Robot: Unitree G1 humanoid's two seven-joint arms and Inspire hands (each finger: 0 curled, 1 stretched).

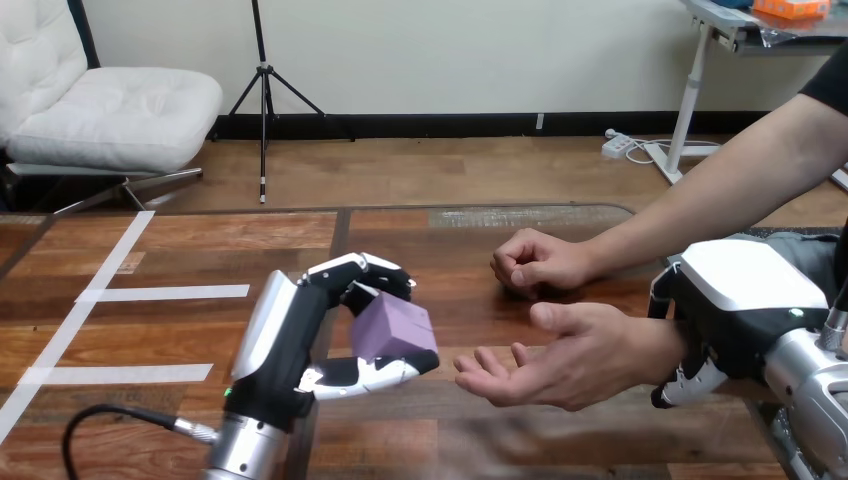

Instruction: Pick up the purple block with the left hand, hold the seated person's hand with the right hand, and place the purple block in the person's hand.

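Note:
My left hand (300,335) is raised over the table's middle, fingers and thumb curled round a purple block (393,327). Just right of the block lies the person's open hand (555,360), palm up, fingers pointing toward it with a small gap between. My right hand (735,305) sits at that hand's wrist, its white back facing up and its fingers (685,380) curled under the wrist. The person's other hand (535,262) rests as a loose fist on the table behind.
The wooden table (200,240) carries white tape strips (165,293) on its left part. The person's forearm (720,190) reaches in from the upper right.

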